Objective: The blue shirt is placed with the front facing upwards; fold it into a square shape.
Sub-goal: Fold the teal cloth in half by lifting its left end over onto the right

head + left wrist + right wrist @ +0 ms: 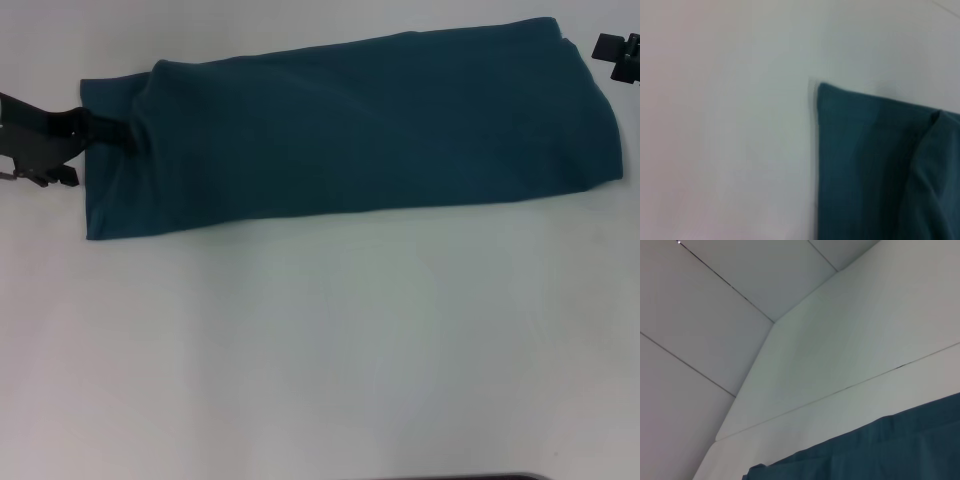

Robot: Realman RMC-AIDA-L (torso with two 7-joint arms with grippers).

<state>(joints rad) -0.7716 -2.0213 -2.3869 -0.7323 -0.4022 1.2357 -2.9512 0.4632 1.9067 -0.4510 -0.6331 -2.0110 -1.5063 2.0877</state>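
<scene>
The left gripper [118, 130] is at the left short end of the blue shirt [350, 130], low over the table [320, 350]. Its dark fingers reach into the cloth just where an upper layer starts, and the fabric bulges a little there. I think it is pinching that layer, but the fingertips are hidden in the fold, so I cannot tell for sure whether it is clenched on the cloth or only touching it.

The right gripper [620, 55] shows only as a small dark piece at the far right edge, just beside the other short end of the shirt and not touching it. Whether it is released or clenched I cannot tell.

The shirt is already folded into one long band, lying across the far part of the table. Its long axis goes from the robot's left to its right, with the right end a little farther away than the left end. No letters show on the upper side. In the left wrist view the far left corner [826, 92] lies flat on the white surface, with a second layer [940, 165] on top of it.

For a square shape, the band must be shortened along this long axis. In my judgement the left end has to travel toward the right, over the middle. The left arm is clearly the nearer one for this, as it stands exactly on that end.
</scene>
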